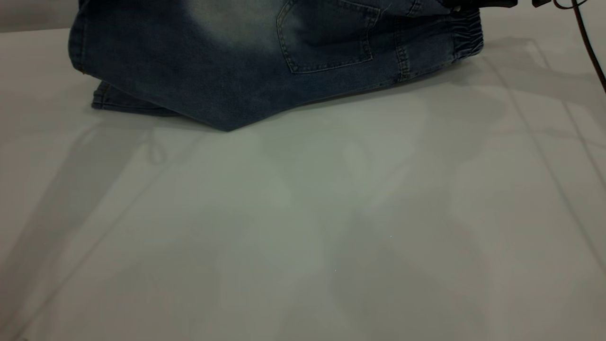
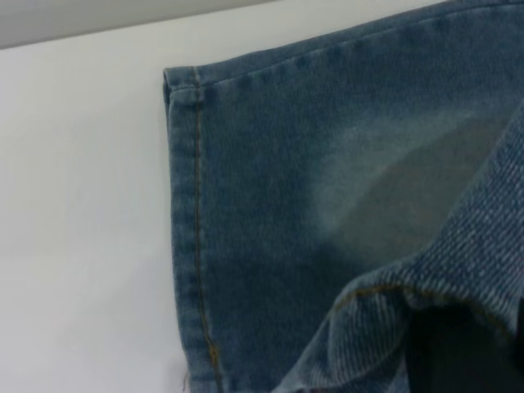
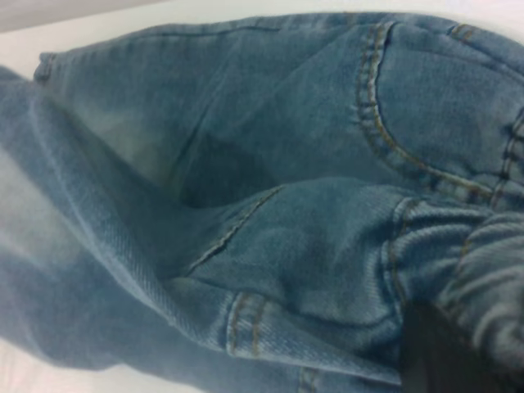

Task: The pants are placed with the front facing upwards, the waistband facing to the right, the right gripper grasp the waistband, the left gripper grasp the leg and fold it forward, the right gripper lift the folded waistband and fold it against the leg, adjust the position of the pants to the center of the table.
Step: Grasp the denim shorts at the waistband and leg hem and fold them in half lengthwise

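The blue denim pants [image 1: 236,57] are held up at the far side of the table [image 1: 303,227]. Their back patch pocket [image 1: 326,35] faces the exterior camera and the lower fold touches the tabletop. The gathered waistband [image 1: 466,33] is at the right, and my right gripper [image 1: 473,5] at the top edge is shut on it. In the right wrist view, ruched denim wraps its dark finger [image 3: 430,352]. In the left wrist view, my left gripper [image 2: 458,348] is shut on the leg, whose cloth [image 2: 385,327] drapes over it. The other leg's hem [image 2: 196,229] lies flat below.
A thin black cable [image 1: 587,42] hangs down at the far right. A lower leg hem [image 1: 111,97] pokes out on the table at the left. Bare tabletop fills the whole near part, in front of the pants.
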Available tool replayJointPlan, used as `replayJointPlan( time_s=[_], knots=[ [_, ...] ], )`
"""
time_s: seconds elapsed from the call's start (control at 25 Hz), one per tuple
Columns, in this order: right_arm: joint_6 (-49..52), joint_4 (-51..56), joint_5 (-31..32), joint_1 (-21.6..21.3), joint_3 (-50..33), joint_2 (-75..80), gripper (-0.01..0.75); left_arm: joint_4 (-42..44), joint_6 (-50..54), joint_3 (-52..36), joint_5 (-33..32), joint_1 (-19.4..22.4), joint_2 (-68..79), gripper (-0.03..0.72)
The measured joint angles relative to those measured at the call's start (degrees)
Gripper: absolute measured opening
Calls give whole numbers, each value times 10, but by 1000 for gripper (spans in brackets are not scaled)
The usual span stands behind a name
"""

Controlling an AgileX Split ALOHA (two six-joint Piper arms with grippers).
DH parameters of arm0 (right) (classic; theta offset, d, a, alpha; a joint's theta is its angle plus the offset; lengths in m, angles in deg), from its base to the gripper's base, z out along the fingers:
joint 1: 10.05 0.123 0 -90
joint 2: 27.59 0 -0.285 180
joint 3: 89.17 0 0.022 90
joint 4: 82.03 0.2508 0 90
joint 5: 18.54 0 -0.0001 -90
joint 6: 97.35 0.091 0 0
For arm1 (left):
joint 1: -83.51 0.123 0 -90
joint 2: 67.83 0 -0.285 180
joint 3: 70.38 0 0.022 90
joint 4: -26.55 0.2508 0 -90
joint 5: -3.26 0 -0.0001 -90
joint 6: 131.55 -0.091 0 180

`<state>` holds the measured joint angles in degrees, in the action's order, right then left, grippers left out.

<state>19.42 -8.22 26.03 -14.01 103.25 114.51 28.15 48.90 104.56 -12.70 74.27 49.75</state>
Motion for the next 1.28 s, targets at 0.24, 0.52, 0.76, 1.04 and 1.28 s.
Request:
replayJointPlan(
  time_s=[0.24, 0.52, 0.76, 1.04, 1.28],
  knots=[
    [-1, 7, -11, 1, 0, 0, 54, 0, 0, 0, -3, 0, 0, 60],
    [-25, 40, -14, 16, 0, 0, 264, -2, 0, 0, -8, 0, 0, 60],
    [-25, 58, -41, 16, 0, 0, 470, -2, 1, 0, -8, 0, 0, 60],
    [-25, 56, -42, 15, 0, 0, 542, 12, 1, 0, -8, 1, 1, 60],
    [-25, 54, -16, 11, 0, -1, 543, 16, 1, 5, -3, 33, 27, 60]
  ],
)
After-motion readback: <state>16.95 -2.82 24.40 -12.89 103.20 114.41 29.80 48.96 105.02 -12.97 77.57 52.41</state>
